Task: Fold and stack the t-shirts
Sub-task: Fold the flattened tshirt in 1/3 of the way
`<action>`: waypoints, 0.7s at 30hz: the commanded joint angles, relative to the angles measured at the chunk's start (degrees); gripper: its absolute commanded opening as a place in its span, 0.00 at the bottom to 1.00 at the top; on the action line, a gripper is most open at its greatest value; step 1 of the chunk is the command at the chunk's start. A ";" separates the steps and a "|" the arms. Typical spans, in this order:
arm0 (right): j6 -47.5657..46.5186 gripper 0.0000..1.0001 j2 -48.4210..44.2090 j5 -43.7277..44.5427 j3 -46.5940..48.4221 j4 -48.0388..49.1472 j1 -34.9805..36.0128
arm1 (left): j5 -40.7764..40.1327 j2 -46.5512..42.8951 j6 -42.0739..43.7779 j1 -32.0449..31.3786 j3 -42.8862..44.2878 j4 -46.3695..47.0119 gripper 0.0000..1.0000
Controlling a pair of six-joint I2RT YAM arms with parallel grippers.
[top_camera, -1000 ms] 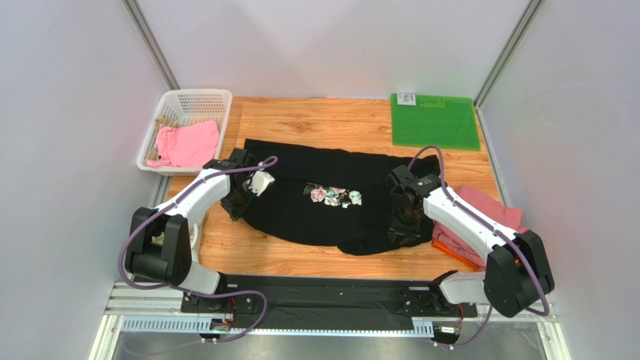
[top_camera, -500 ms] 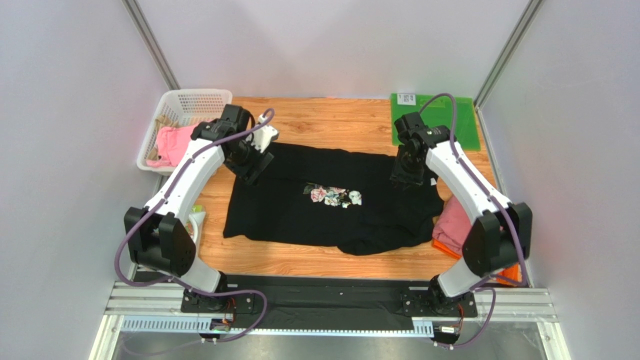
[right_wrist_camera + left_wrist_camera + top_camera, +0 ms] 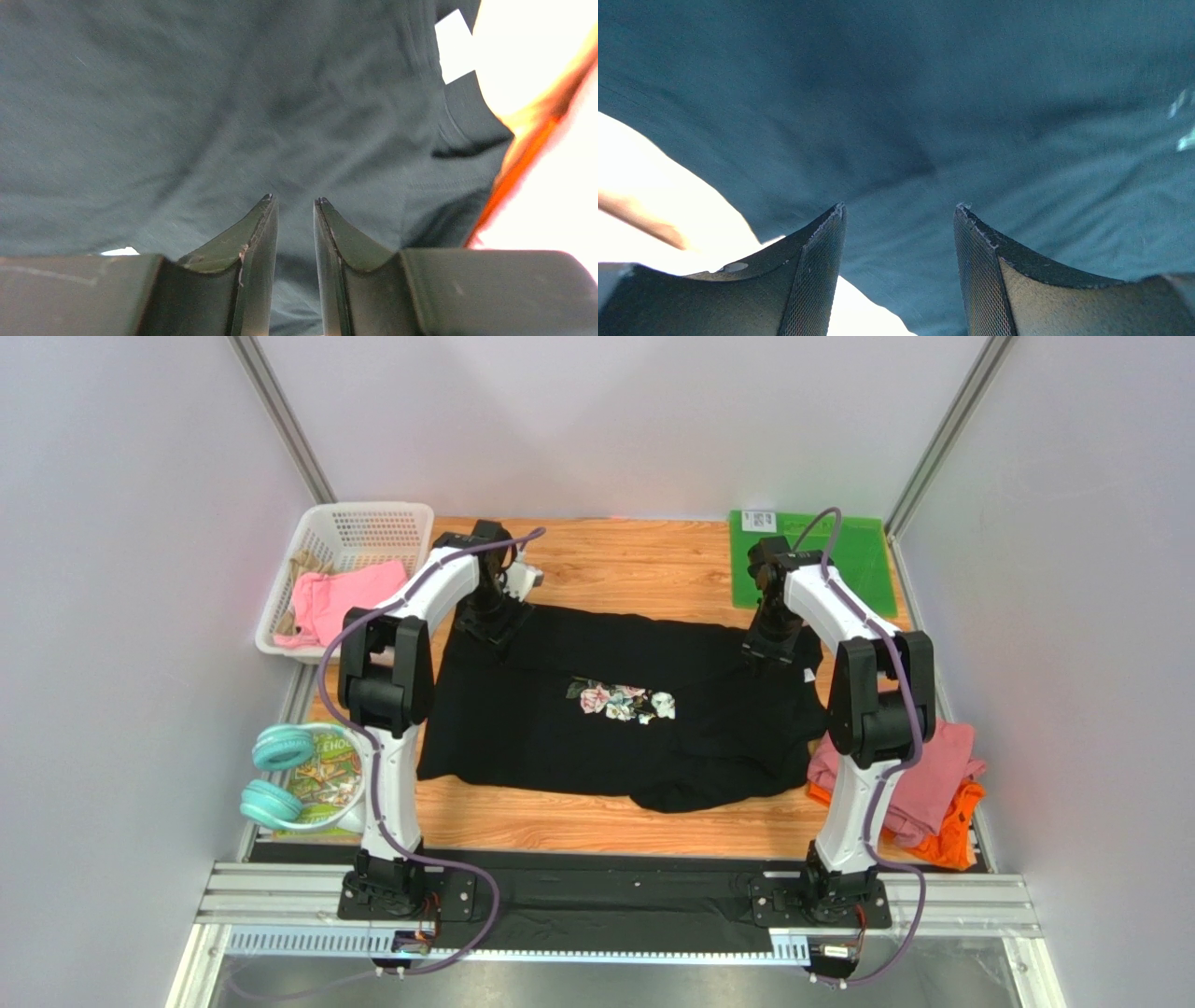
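top external: black t-shirt (image 3: 533,714) flat on desk (image 3: 631,560), unfolded | left end effector (image 3: 899,210) wide, right end effector (image 3: 295,203) narrow, can't tell if pinching | next i'd grip sleeves, fold inward

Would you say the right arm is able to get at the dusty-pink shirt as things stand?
Probably yes. The dusty-pink shirt lies uncovered on the orange shirt beside the right arm, nothing over it; the arm would need to fold back from the black shirt's far edge.
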 commanded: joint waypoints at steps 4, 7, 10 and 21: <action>0.73 0.29 7.82 2.39 8.80 1.36 -2.80 | -1.39 5.03 -1.79 1.52 11.22 -2.19 0.63; 0.65 0.29 11.16 2.13 11.62 0.83 -3.68 | -1.57 6.97 -1.79 1.61 14.13 -2.81 0.63; 0.30 0.28 12.93 1.95 12.85 0.12 -4.38 | -1.83 8.37 -2.05 1.61 15.10 -2.99 0.63; 0.29 0.29 17.41 -0.86 15.92 -0.23 -5.88 | -5.00 14.08 -2.23 3.01 16.50 -5.53 0.63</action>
